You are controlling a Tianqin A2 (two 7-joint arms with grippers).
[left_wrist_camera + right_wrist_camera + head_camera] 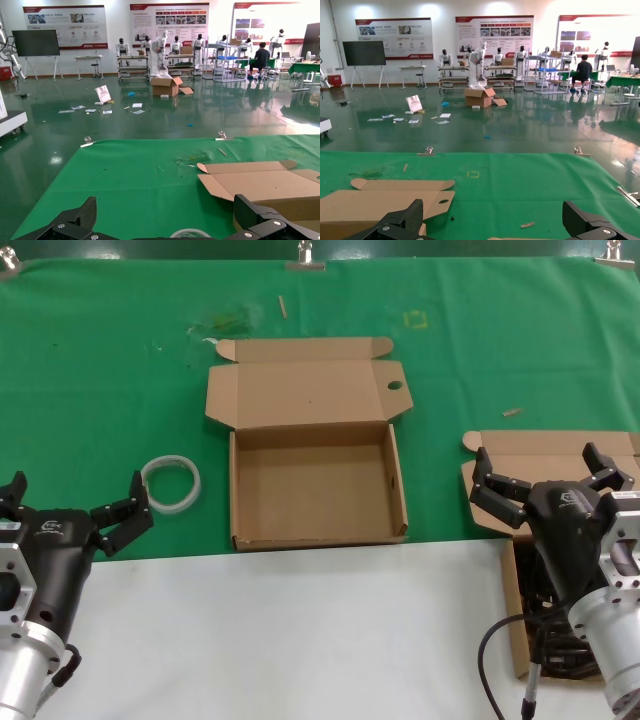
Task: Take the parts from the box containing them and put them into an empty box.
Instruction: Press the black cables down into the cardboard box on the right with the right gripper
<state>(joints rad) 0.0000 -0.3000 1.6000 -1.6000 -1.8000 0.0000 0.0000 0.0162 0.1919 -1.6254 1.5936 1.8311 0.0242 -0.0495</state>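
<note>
Green cloth covers the far part of the table (100, 360), white the near part. From the left: our left gripper (75, 508) waits at the near-left corner, jaws apart and empty, with a white ring (171, 483) just beyond its fingertips on the green. Mid-table sits the empty box (315, 485), lid thrown back, the round hole in its side flap plain to see. We find nothing inside it. At the near-right edge stands the full box (520, 455), lid also open, and our right gripper (550, 478) hovers over it, jaws spread wide and holding nothing. The parts (548, 625) show only as dark coils in the box bottom, mostly hidden behind the right arm.

So we judge the task barely begun: no bundle has crossed over, and every one remains to be lifted and carried leftward to the empty box.

The coils lie below and nearer the table's near edge than the right fingertips, which sit over the box's far wall and lid. We would need to draw back and descend to reach them.
</note>
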